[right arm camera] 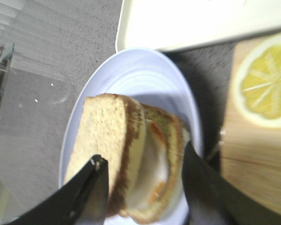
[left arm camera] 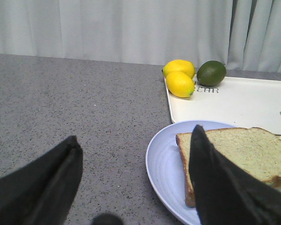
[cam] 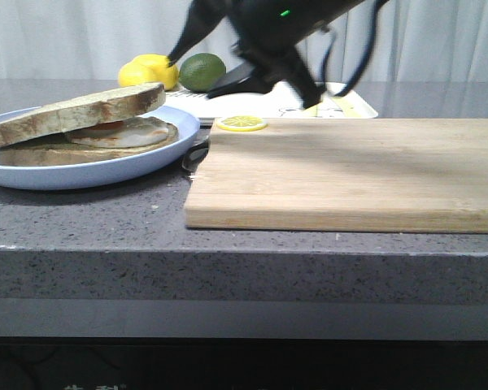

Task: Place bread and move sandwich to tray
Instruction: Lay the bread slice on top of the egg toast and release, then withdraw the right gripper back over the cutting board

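Observation:
The sandwich [cam: 122, 136] lies on the round pale blue plate [cam: 81, 175] at the left. Its lower toast carries the fried egg. The plain bread slice [cam: 81, 110] rests on top, tilted up toward the right. My right gripper [cam: 268, 85] is blurred and hangs open above the far edge of the board, right of the plate. In the right wrist view it [right arm camera: 143, 152] is open, with the sandwich [right arm camera: 145, 154] showing between the jaws below. My left gripper [left arm camera: 135, 133] is open and empty over the counter beside the plate [left arm camera: 166, 164]. The white tray [cam: 350, 104] lies behind the board.
A wooden cutting board [cam: 350, 171] fills the centre and right. A lemon slice [cam: 241, 123] lies on its far left corner. Two lemons [left arm camera: 179, 77] and an avocado [left arm camera: 211, 73] sit at the tray's [left arm camera: 234, 101] far left corner. The grey counter drops off at the front.

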